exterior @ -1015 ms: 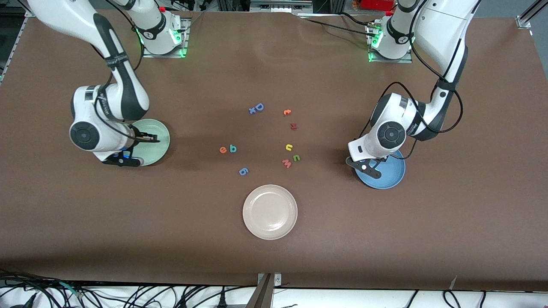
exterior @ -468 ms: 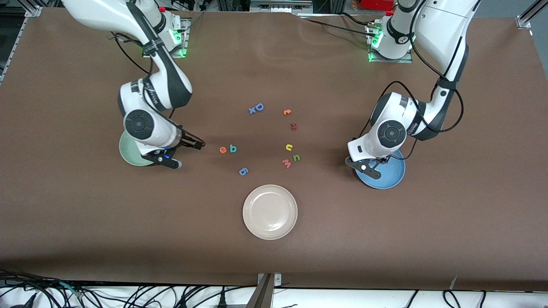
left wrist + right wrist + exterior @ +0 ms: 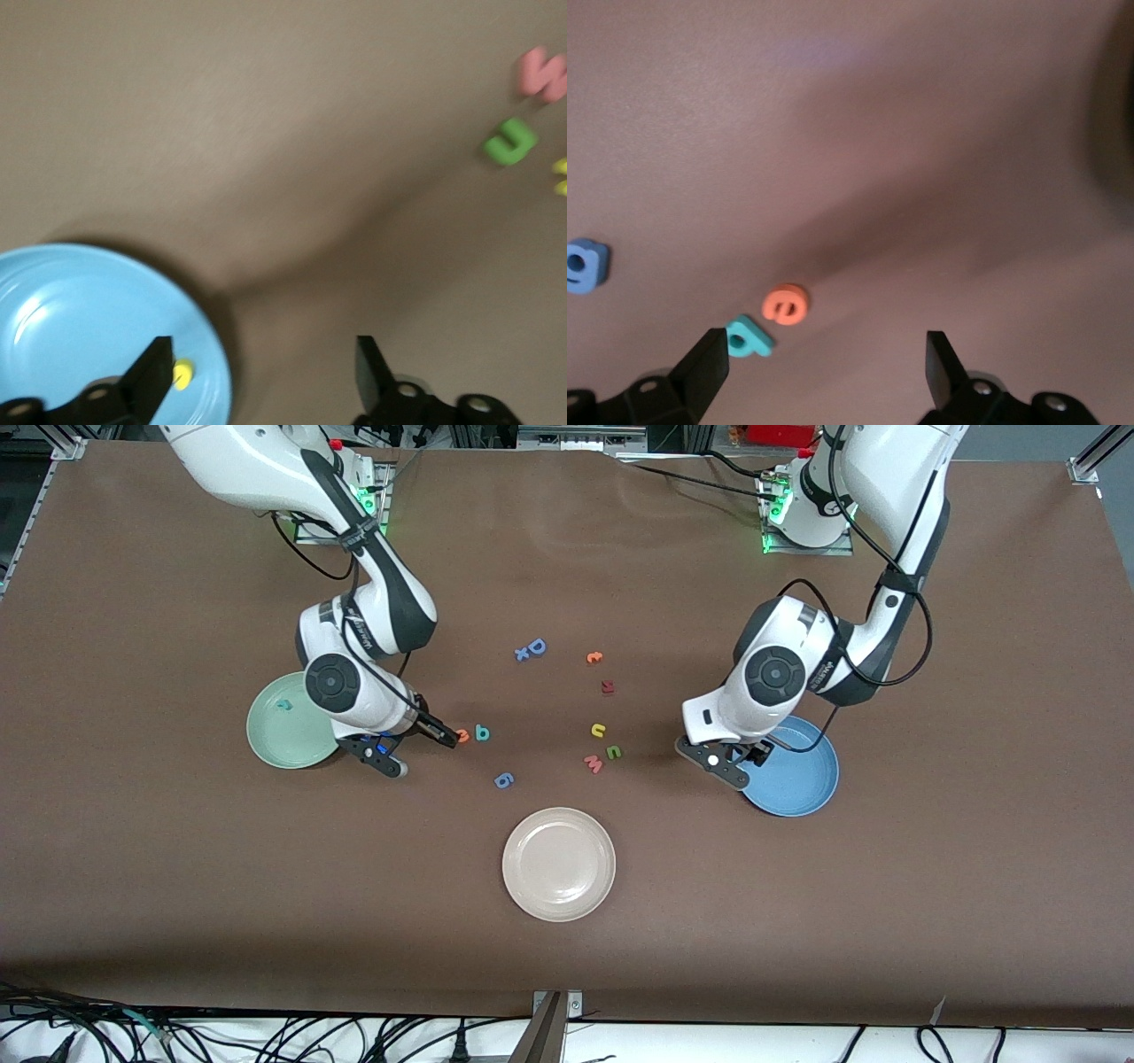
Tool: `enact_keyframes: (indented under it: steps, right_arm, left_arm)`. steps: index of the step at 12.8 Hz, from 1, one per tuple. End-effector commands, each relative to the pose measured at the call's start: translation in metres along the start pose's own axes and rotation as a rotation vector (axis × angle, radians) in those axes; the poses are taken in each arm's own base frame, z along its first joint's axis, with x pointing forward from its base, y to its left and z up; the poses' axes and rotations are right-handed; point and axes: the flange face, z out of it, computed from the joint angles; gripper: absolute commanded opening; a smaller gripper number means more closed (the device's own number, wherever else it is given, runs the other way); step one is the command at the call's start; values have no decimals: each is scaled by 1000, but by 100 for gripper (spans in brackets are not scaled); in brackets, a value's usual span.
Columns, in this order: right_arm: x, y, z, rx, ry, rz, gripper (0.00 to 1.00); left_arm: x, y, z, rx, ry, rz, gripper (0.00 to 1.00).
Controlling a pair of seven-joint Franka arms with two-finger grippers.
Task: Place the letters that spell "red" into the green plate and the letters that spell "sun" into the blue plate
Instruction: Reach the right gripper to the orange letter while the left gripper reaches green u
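The table (image 3: 797,921) is brown and carries three round plates. The white plate (image 3: 558,864) lies nearest to the front camera, in the middle. The green plate (image 3: 288,731) lies toward the right arm's end and has the teal "r" (image 3: 283,705) in it. The blue plate (image 3: 797,771) lies toward the left arm's end; the left wrist view shows the yellow "s" (image 3: 182,374) in it, near its rim.

The right gripper (image 3: 436,731) hangs low over the table between the green plate and the orange "e" (image 3: 785,303), with its fingers (image 3: 704,367) wide apart and nothing between them. The teal "d" (image 3: 482,733) lies just beside the "e". The left gripper (image 3: 740,757) is over the rim of the blue plate, also wide open and empty.

The yellow "u" (image 3: 599,731) and the green "n" (image 3: 613,753) lie in the middle of the table, the pink "w" (image 3: 593,763) just beside the "n". The blue "6" (image 3: 503,780) lies between the "d" and the white plate.
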Motion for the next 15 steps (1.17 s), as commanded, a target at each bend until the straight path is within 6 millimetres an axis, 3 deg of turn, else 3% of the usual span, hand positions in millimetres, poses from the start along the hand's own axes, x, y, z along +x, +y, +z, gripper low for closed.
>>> enact_keyframes:
  steps: [1, 2, 4, 6, 8, 9, 13, 15]
  right_arm:
    - [-18, -23, 15, 47, 17, 69, 98]
    - [-25, -29, 22, 59, 29, 83, 98]
    - [-29, -30, 28, 57, 45, 69, 88]
    - [-27, -25, 33, 38, 56, 52, 72]
    - [-26, -20, 38, -4, 107, -8, 68]
    - [-24, -18, 39, -16, 127, -27, 54]
    - [-25, -21, 41, 30, 152, -35, 56]
    - [-25, -19, 44, 53, 162, -37, 56]
  left_arm:
    - [25, 31, -10, 4, 33, -50, 100]
    - [31, 36, -9, -15, 38, -162, 100]
    - [33, 43, -6, -21, 34, -263, 100]
    - [30, 36, 0, -19, 16, -278, 100]
    - [25, 27, 1, -6, -30, -279, 100]
    - [24, 25, 1, -4, -32, -280, 100]
    - [28, 40, 13, -13, -40, -350, 100]
    - [45, 55, 16, -20, -20, -429, 100]
